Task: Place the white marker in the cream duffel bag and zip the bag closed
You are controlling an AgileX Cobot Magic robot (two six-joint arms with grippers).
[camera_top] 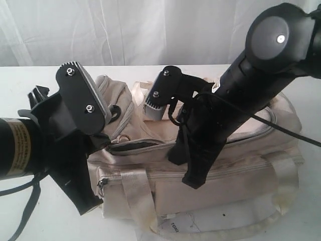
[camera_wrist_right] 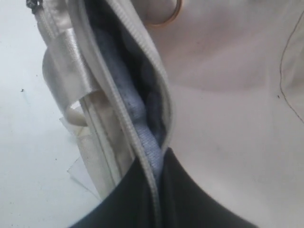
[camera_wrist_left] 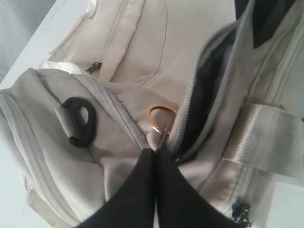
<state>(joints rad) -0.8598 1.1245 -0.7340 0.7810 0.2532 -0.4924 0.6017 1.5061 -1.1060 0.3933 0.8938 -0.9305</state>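
zipping-shut step, by the look of it. left end effector pressed together on, seemingly, the thin metal zipper pull just beside a small gold metal ring, at one end of the main grey zipper. blurry there, so only probably gripped. right end effector shut tight on the gaping zipper edge of the large soft cream fabric duffel bag, farther along the slot. slim white marker nowhere in sight in any view; presumably inside the dark opening, not confirmable.

to do it well: keep the right grip taut as an anchor. draw the pull straight along the teeth toward it, low and steady, without lifting the fabric. release the right grip ahead of the slider. watch for grey lining caught in the teeth.

counted: one bag on the white surface, two end effectors, one gold ring, one black clip loop, two glossy webbing straps on the near side, zero markers visible.
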